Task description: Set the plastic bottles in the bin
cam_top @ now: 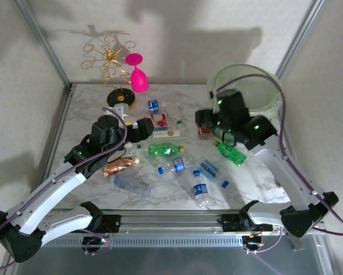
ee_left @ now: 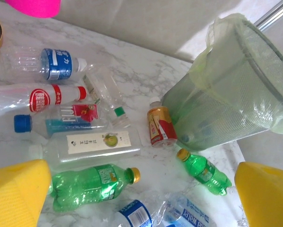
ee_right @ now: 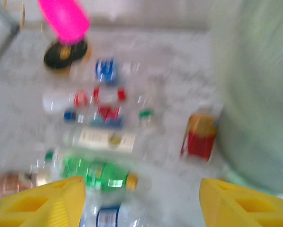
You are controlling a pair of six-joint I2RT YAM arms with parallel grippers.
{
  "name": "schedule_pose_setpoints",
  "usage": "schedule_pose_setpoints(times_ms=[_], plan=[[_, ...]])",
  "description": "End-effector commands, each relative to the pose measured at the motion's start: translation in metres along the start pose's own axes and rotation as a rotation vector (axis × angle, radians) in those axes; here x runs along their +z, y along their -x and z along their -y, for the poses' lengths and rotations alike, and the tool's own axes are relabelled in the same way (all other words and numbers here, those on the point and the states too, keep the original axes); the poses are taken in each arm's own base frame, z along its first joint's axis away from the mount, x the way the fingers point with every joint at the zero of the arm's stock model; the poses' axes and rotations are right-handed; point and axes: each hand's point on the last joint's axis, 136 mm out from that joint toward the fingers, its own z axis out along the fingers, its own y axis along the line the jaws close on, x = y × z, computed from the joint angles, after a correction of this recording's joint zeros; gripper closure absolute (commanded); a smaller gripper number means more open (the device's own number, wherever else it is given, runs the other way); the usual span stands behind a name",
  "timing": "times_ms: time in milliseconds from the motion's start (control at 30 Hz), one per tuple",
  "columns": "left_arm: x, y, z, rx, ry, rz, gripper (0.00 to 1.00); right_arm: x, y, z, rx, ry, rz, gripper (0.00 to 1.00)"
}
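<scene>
The plastic bottles (cam_top: 165, 149) are seen strewn across the table (cam_top: 82, 112), seemingly all still to be binned. Above them the left gripper (ee_left: 141, 194) and right gripper (ee_right: 141, 198) are held wide open, empty. What the far-right bin (cam_top: 264, 98) holds cannot be told

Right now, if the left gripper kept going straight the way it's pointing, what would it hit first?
That can't be told from these views, as depth ahead of the left gripper's open fingers is uncertain.
</scene>
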Motion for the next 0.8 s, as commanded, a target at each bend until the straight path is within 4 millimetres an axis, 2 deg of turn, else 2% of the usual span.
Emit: schedule_pose_setpoints(times_ms=[0,100,200,300,533,767], plan=[[-0.006,-0.009,-0.012,-0.016,0.047,-0.015,0.0,0.017,-0.072,-0.014,-0.006,-0.028,-0.187,0.36],[-0.004,-0.008,-0.015,-0.026,0.064,-0.006,0.0,0.025,-0.124,-0.031,0.002,0.002,-0.307,0.37],[-0.001,-0.01,-0.014,-0.04,0.057,-0.011,0.0,0.026,-0.162,-0.038,-0.008,-0.018,-0.39,0.37],[0.001,-0.009,-0.013,-0.046,0.051,-0.008,0.0,0.03,-0.193,-0.034,0.017,-0.038,-0.471,0.34],[0.004,-0.009,-0.009,-0.045,0.035,-0.011,0.0,0.038,-0.239,-0.017,0.044,-0.072,-0.568,0.33],[0.008,-0.011,-0.009,-0.031,0.034,-0.018,0.01,0.049,-0.272,-0.007,0.067,-0.092,-0.629,0.32]])
